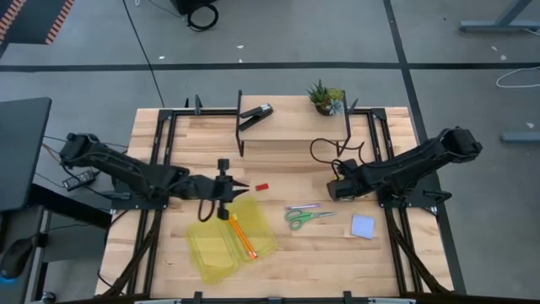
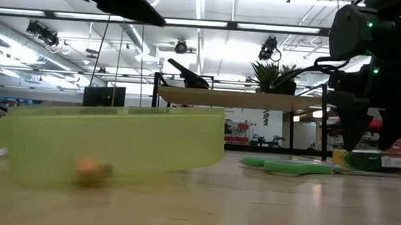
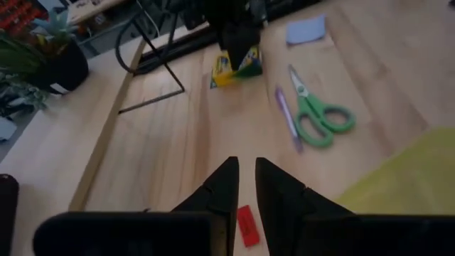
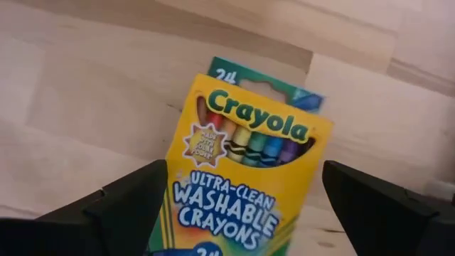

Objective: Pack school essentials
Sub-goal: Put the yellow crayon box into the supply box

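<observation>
Yellow crayon box (image 4: 245, 178) sits between the right gripper's (image 4: 242, 206) parted fingers.

Between the red eraser (image 1: 261, 187) and the purple pen (image 1: 302, 206) the wood is free. Scissors (image 1: 307, 218) lie just beside the pen. The yellow pouch (image 1: 229, 240) fills the front left.

Translucent yellow pouch (image 1: 226, 245) holding an orange pencil (image 1: 241, 237). Small red eraser (image 1: 261, 187). Green-handled scissors (image 1: 305, 218) beside a purple pen (image 1: 302, 206). Pale blue notepad (image 1: 362, 226). Yellow-and-green crayon box (image 4: 245, 174), green lettering, multicoloured crayons printed across it. Black stapler (image 1: 256, 114). Light wooden table (image 1: 295, 270).
</observation>
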### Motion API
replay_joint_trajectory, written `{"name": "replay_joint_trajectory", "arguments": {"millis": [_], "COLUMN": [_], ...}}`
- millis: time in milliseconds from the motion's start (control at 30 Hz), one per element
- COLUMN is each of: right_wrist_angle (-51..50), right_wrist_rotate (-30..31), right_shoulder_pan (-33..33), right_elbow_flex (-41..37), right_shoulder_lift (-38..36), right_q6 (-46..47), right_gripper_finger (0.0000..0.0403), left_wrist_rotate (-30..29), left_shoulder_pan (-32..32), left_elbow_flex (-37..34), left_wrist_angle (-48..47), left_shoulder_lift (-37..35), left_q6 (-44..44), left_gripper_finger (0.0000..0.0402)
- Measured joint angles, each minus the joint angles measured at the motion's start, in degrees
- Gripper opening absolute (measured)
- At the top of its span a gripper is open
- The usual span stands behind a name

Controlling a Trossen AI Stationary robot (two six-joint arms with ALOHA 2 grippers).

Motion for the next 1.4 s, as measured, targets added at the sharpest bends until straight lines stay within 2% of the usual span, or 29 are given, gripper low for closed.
{"name": "replay_joint_trajectory", "arguments": {"millis": [233, 467, 767, 1100, 1400], "right_wrist_angle": [2.4, 4.5, 3.5, 6.8, 7.3], "right_wrist_rotate": [1.1, 0.6, -1.7, 0.2, -0.3], "right_shoulder_pan": [0.0, -0.2, -1.9, -1.7, -1.7], "right_elbow_flex": [0.0, 0.0, 0.7, 0.9, 0.6], "right_shoulder_lift": [1.9, 1.3, -1.6, 6.1, 4.7], "right_q6": [3.0, 3.3, 3.7, 3.4, 3.1], "right_gripper_finger": [0.0384, 0.0384, 0.0384, 0.0384, 0.0384], "left_wrist_rotate": [-2.6, -3.3, -3.8, -3.8, -3.8], "left_shoulder_pan": [-5.4, -9.1, -10.8, -10.9, -10.9], "left_elbow_flex": [-5.7, -8.4, -8.5, -8.5, -8.4], "left_wrist_angle": [-0.1, -0.2, -1.4, -2.6, -3.3], "left_shoulder_lift": [-7.9, -11.8, -11.9, -11.8, -11.8], "left_q6": [-5.1, -7.5, -7.9, -8.6, -8.7], "left_gripper_finger": [0.0059, 0.0056, 0.0063, 0.0064, 0.0062]}}
